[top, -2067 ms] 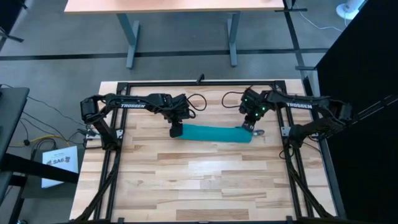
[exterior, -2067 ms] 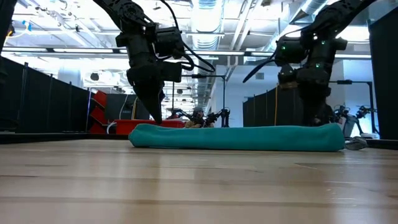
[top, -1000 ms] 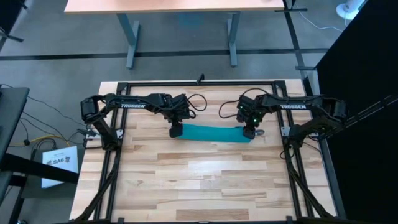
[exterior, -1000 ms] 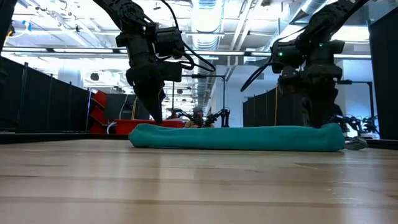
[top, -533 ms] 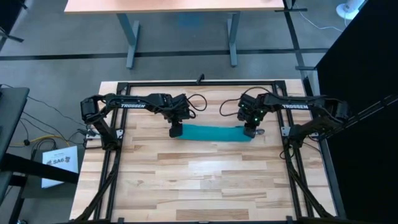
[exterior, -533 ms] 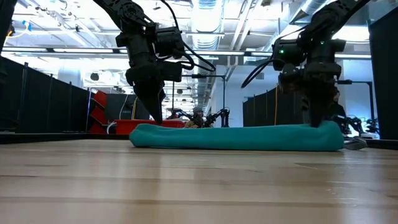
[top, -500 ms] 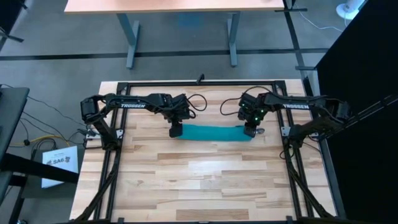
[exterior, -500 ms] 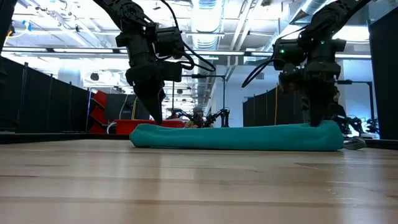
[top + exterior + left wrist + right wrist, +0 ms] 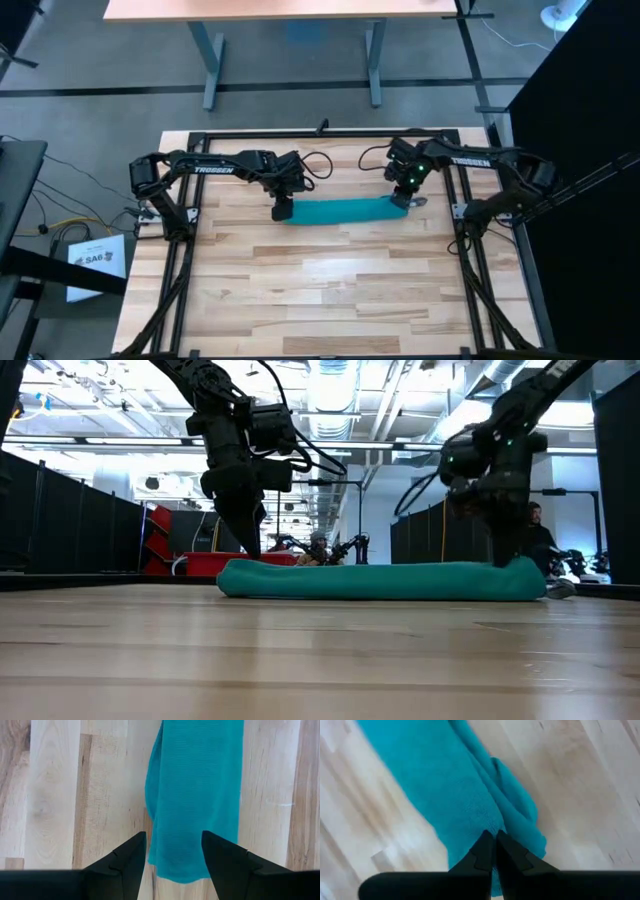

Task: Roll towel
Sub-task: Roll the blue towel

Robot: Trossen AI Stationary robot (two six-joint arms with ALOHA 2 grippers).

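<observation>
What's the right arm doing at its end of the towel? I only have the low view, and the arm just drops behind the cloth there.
Observer: The right wrist view shows the right gripper with its jaws closed, pinching a fold of the towel.
Operator: And the left one?
Observer: The left wrist view shows the left gripper with its jaws spread, one on each side of the towel's end.
Operator: Is the towel lying straight?
Observer: In the high view the towel runs between the two grippers, its right end angled slightly toward the table's far edge.
</observation>
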